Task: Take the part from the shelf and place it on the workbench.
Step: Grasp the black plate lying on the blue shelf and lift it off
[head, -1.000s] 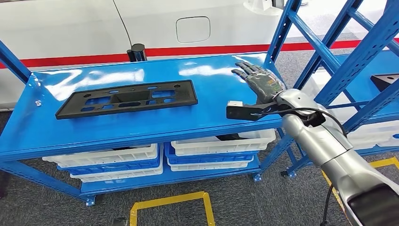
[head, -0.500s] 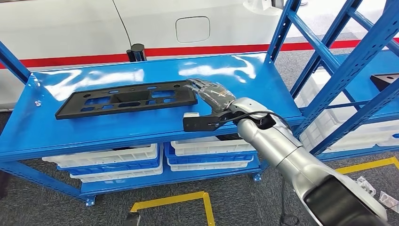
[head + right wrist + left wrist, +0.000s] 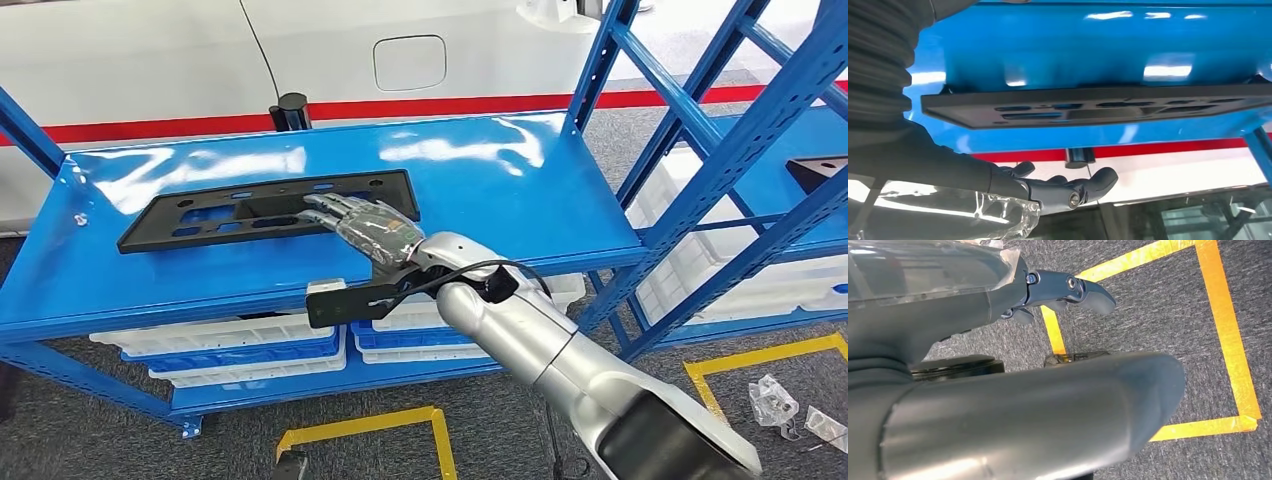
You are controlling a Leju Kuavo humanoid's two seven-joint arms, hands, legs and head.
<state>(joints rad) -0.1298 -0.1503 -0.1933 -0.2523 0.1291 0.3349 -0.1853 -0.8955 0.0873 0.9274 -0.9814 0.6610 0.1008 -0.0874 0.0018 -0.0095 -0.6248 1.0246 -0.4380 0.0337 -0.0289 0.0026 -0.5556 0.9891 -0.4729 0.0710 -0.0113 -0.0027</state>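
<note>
Right hand (image 3: 365, 226) is stretched out flat, fingers apart and holding nothing, over the right end of the black part (image 3: 240, 212); whether it touches the part cannot be told. In the right wrist view the same hand (image 3: 1058, 192) shows its fingers spread, apart from the part (image 3: 1098, 105). That flat black part, pierced with slots, lies on the blue shelf (image 3: 480, 200) toward its left side. Left hand (image 3: 1068, 292) hangs over grey carpet marked with yellow tape (image 3: 1228, 335), fingers slightly curled, holding nothing.
</note>
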